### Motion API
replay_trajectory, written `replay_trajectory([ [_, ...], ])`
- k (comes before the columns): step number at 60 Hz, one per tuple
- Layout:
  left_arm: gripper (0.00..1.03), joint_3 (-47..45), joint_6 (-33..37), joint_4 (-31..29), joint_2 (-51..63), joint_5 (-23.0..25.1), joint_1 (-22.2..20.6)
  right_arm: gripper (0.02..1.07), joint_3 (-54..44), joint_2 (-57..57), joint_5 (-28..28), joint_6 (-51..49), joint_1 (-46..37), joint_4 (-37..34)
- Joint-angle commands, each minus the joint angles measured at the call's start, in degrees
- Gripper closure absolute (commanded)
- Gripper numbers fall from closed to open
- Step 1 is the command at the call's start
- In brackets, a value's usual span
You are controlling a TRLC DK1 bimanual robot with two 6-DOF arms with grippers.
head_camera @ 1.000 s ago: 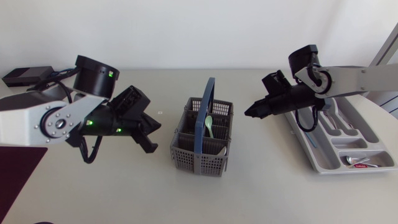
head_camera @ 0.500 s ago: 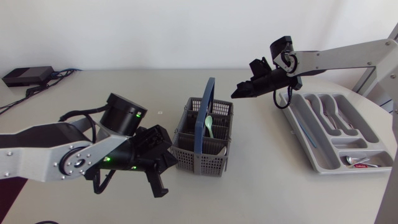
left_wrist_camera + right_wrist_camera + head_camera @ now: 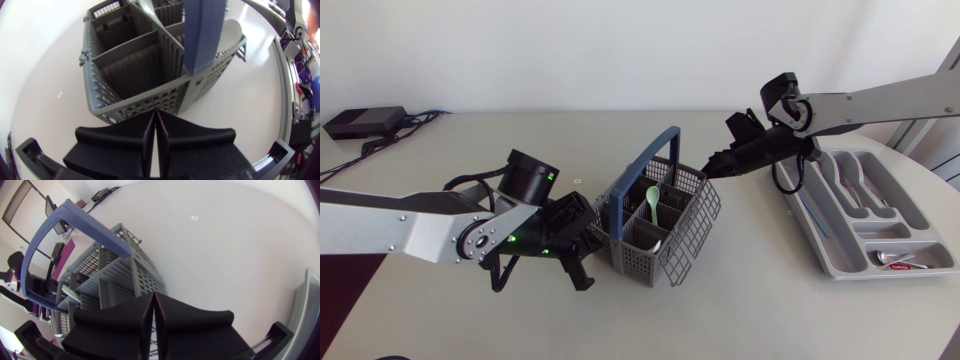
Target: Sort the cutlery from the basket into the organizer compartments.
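— Two claws, then. How do they stand?

— Both are pressed closed with nothing between the fingers. The left claw (image 3: 155,112) shows only a thin seam where its wedges meet, and the right claw (image 3: 152,294) looks the same.

— Where is the left one?

— Its tips sit at the foot of the grey basket (image 3: 135,100), against the latticed wall on the side nearest that arm. They seem to touch it. From above, the left claw (image 3: 590,232) is low at the basket's corner, and its arm comes in across the counter (image 3: 740,310).

— And the right?

— The right claw (image 3: 712,168) is just beside the far corner of the basket (image 3: 685,235), near the rim. I cannot tell if it touches.

— How does the basket sit?

— It stands flat, turned at an angle, with its blue handle (image 3: 640,165) leaning toward the left arm. A pale green spoon (image 3: 652,200) stands in one of its compartments.

— And the organizer?

— The grey organizer (image 3: 817,245) lies well apart from the basket, under the right arm. Several pieces of cutlery (image 3: 850,185) lie in its long compartments.
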Motion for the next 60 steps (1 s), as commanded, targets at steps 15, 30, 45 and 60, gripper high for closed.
replay_trajectory([
  [15, 1.0, 6.8, 0.99, 6.23, 5.87, -0.05, 4.56, 1.01, -16.06, -13.4, -0.83, -1.63, 2.05, 0.03],
  [30, 1.0, 9.79, 0.99, 6.58, 8.33, -0.05, 5.0, 1.01, -23.61, -20.34, 1.63, -0.05, 2.57, 1.61],
  [45, 1.0, 8.12, 1.34, 5.52, 4.63, -0.05, 7.11, 0.87, -28.27, -30.36, 14.2, 1.62, 2.49, 5.57],
  [60, 0.99, 1.53, 2.22, 1.48, -8.11, 0.04, 8.25, 0.72, -30.29, -43.11, 19.39, 1.53, 8.9, 2.31],
])
